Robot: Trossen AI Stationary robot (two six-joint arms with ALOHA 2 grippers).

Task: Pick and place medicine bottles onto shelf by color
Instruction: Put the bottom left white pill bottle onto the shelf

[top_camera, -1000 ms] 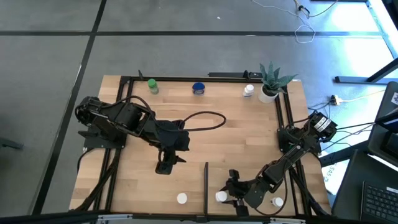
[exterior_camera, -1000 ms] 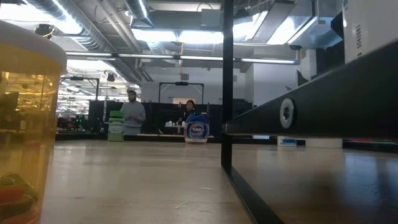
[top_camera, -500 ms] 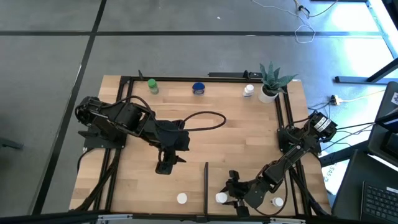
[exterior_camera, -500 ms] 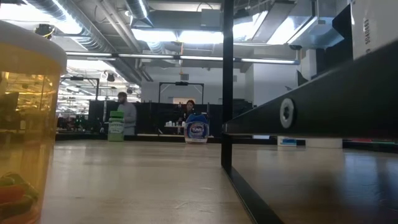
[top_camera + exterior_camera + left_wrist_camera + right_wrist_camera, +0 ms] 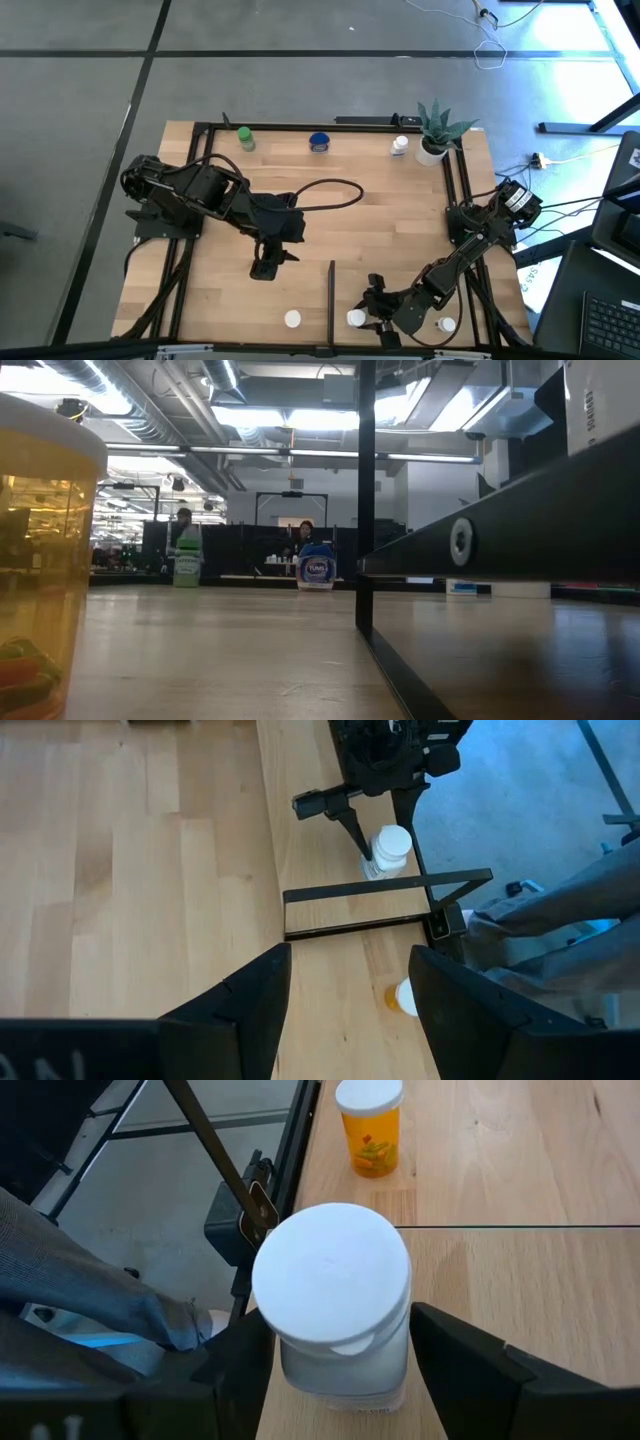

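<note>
A white bottle with a white cap [image 5: 330, 1305] is held in the air near the table's near edge, just right of the black divider bar [image 5: 331, 288] on the light wood shelf [image 5: 305, 290]. My right gripper [image 5: 368, 312] is shut on it. An orange bottle with a white cap [image 5: 292, 319] stands on its base left of the divider. Another white-capped bottle [image 5: 445, 324] sits at the near right. A green bottle [image 5: 245, 138], a blue one [image 5: 319, 142] and a white one [image 5: 400, 146] stand along the far edge. My left gripper [image 5: 350, 1010] hangs open above mid-table, holding nothing. My right gripper pinches the white bottle's body [image 5: 345, 1370] below the cap, one finger [image 5: 240, 1370] on each side. The fingers come slanting down from the table's right. The bottle is upright, its base lifted off the wood by the table's near edge.
A potted green plant [image 5: 432, 130] stands at the far right corner. A black cable [image 5: 325, 192] loops over mid-table. Black frame rails [image 5: 452, 190] run along the table's sides. Bare wood lies between the divider and the far row of bottles.
Both arms and the bottles have kept still. A person in the room beyond the table has walked toward the left of the low view.
</note>
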